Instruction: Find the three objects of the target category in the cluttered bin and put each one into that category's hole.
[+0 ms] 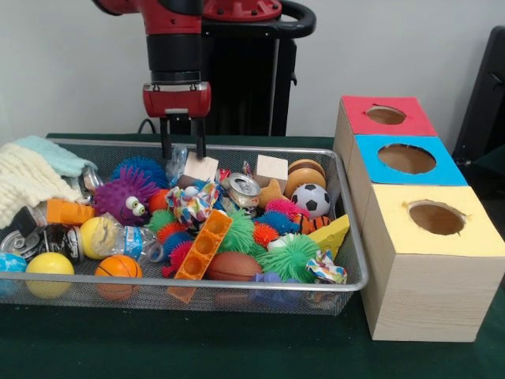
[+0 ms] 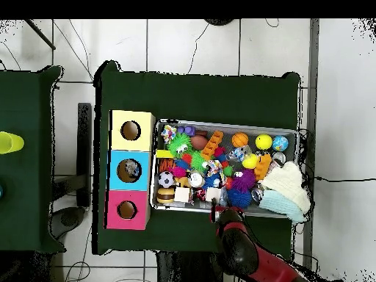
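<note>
The wire mesh bin [image 1: 237, 284] is full of toys; it also shows in the overhead view [image 2: 220, 123]. My gripper [image 1: 183, 154] hangs over the bin's back edge, open, with its fingers on either side of the top of a clear plastic bottle [image 1: 177, 167] that stands among the toys. A second clear bottle with a blue label [image 1: 128, 241] lies at the front left beside a yellow ball. A third bottle does not show. The red-topped box with its round hole [image 1: 386, 115] stands farthest back of the three boxes. In the overhead view the gripper [image 2: 218, 208] is at the bin's near rim, and the red box's hole [image 2: 126, 210] lies to its left.
The blue-topped box [image 1: 407, 159] and the yellow-topped box [image 1: 435, 218] stand in a row with the red one, right of the bin. A wooden block [image 1: 201, 167] touches the gripper's right side. Silver cans [image 1: 241, 189], a purple spiky toy [image 1: 125, 197] and a knitted cloth [image 1: 28, 178] fill the bin.
</note>
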